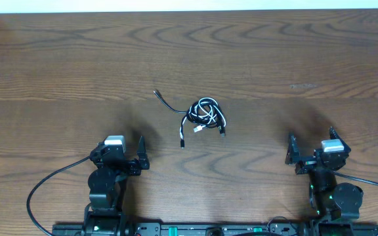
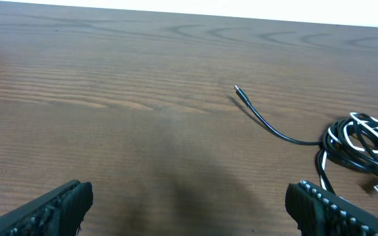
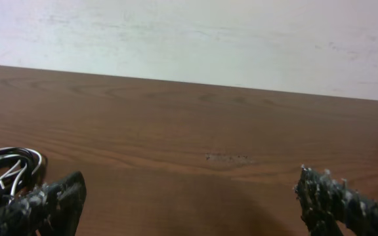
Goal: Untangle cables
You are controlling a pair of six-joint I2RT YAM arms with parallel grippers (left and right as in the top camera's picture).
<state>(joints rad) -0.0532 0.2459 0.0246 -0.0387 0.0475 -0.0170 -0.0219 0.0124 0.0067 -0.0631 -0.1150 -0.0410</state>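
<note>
The cables (image 1: 204,115) lie in a small knot of black and white cords at the table's middle. One black end with a thin plug (image 1: 156,93) trails off to the upper left, and another black end (image 1: 182,141) hangs toward the front. In the left wrist view the cables (image 2: 359,141) sit at the right edge, ahead of my left gripper (image 2: 189,196), which is open and empty. My right gripper (image 3: 189,190) is open and empty too, with the cables (image 3: 8,170) far off by its left finger. From overhead, the left gripper (image 1: 120,145) and right gripper (image 1: 312,141) flank the knot, both nearer the front.
The wooden table (image 1: 274,59) stretches back to a white wall (image 3: 189,39). Thick black arm wiring (image 1: 41,190) loops at the front left, and more of it (image 1: 373,187) at the front right. A mounting rail (image 1: 189,229) runs along the front edge.
</note>
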